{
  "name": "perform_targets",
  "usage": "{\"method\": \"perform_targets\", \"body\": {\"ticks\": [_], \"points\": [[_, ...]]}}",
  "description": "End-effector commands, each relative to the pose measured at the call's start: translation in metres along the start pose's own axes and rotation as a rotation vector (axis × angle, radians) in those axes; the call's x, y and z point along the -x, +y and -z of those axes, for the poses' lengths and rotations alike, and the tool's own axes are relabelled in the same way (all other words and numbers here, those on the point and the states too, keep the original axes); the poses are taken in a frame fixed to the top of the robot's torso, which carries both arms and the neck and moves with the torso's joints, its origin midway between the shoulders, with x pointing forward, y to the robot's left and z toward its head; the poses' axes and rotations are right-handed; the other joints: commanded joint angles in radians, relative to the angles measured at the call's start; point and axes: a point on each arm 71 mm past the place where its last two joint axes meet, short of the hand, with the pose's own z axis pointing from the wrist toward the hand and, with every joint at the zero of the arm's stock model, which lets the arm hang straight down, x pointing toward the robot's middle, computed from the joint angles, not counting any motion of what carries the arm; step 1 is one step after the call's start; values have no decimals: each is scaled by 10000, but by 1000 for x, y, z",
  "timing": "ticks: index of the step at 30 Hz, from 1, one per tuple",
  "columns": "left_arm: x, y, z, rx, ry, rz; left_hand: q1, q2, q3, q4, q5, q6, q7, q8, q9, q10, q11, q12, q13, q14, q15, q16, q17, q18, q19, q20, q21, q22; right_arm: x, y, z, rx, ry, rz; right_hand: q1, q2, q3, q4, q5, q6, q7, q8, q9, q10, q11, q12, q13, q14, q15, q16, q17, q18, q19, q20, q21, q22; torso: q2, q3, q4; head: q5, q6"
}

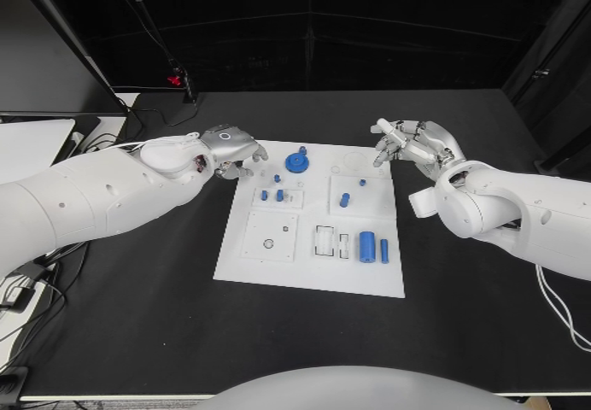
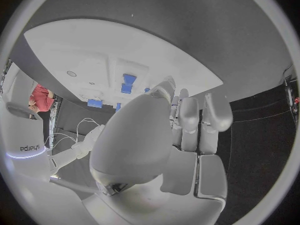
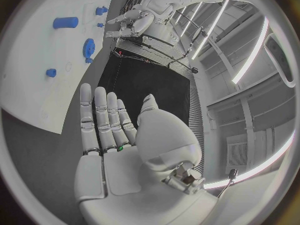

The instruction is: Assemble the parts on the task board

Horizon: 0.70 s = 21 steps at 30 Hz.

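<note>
The white task board (image 1: pixel 308 275) lies mid-table. On it are a blue gear (image 1: pixel 297 162) at the far end, several small blue pegs such as one (image 1: pixel 345 200) in the middle, and a thick blue cylinder (image 1: pixel 367 247) beside a thin one (image 1: pixel 384 250) nearer me. My left hand (image 1: pixel 234 154) hovers at the board's far left corner, fingers curled partly closed, holding nothing. My right hand (image 1: pixel 412 143) is off the far right corner, fingers apart and palm bare (image 3: pixel 119 155). The right wrist view shows the board (image 3: pixel 37 50), the gear (image 3: pixel 88 47) and the cylinder (image 3: pixel 65 22).
Black table top (image 1: pixel 136 307) surrounds the board on all sides. A white recessed block (image 1: pixel 271 237) and slotted holders (image 1: pixel 326 242) sit on the board's near half. Cables hang off the table's left edge (image 1: pixel 43 265). My left hand (image 3: pixel 134 22) appears across the board in the right wrist view.
</note>
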Motion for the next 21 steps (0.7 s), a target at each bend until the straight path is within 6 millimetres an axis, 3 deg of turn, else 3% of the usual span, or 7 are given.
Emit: {"method": "perform_targets", "body": {"ticks": [1,5,11,13,16,18,21], "points": [[10,8,9,437,-1284,-8,67,40,159,-4,2,13,-6,259,34,161,-13,64,-11,-623,-9,-1523,-1575,233,-771,-11,-1267,219,0,3,1,202,214,557,201,-21,30,-54,13,51,398,54,-7,-123,32,-35,-148,71,17,86,-56,94,127,20,-51,-11,-9,-5,4,-19,16],[17,17,23,900,-2536,1310,31,11,543,11,119,360,215,749,118,792,116,233,-18,-1671,273,-3798,-3307,737,-2964,163,-4724,-1341,5,6,0,243,451,1320,648,-167,97,-65,-115,79,310,73,-15,-385,76,-430,-752,343,14,84,-267,104,354,16,-32,-43,-26,-11,53,-34,47],[25,26,36,2135,-4480,4955,-747,62,695,-5,545,730,472,1125,176,717,302,58,-15,-2839,693,-5496,-4238,651,-3878,529,-6143,-2045,15,16,-7,456,715,2759,1204,-435,139,-77,-367,345,14,129,-8,-322,25,-1324,-2025,1716,-162,-46,-639,133,1319,-135,241,-93,-53,-26,86,-83,102],[27,28,40,2489,-5046,6237,-1391,64,453,3,969,663,501,1132,150,548,428,21,-9,-3346,886,-5887,-4470,574,-4221,702,-6684,-2370,17,19,-9,586,758,3295,1400,-558,147,-114,-389,556,-74,95,0,-158,-101,-1695,-2478,2709,-326,84,-681,133,2039,-306,589,12,-73,-41,89,-145,135],[27,28,43,2722,-5664,7894,-2231,161,-36,-37,2243,534,584,1113,105,201,568,-10,7,-3917,1103,-6252,-4719,531,-4581,895,-7382,-2843,18,21,-11,780,788,3950,1630,-686,181,-142,-487,884,-140,-35,3,289,-286,-2131,-3034,4019,-560,324,-673,124,2920,-559,1138,242,-78,-45,84,-237,192],[26,26,44,2765,-6030,8900,-2906,280,-573,-10,3150,327,681,1073,56,-101,677,15,25,-4438,1283,-6506,-4921,475,-4966,1060,-7979,-3253,19,22,-12,915,805,4345,1771,-764,218,-156,-539,1089,-158,-181,-2,600,-404,-2426,-3379,4860,-711,597,-434,-64,3938,-709,2494,1068,-72,-46,100,-325,237],[25,22,45,2590,-6411,10209,-3444,634,-1261,5,3407,-73,855,1080,-7,-689,834,139,39,-5209,1532,-6701,-5210,440,-5491,1315,-8832,-3881,18,24,-13,1161,829,4938,1990,-848,318,-195,-751,1490,-167,-419,5,1209,-575,-2841,-3846,7093,-926,2612,4050,-539,5708,-922,5302,2848,-66,-54,92,-434,348]]}}
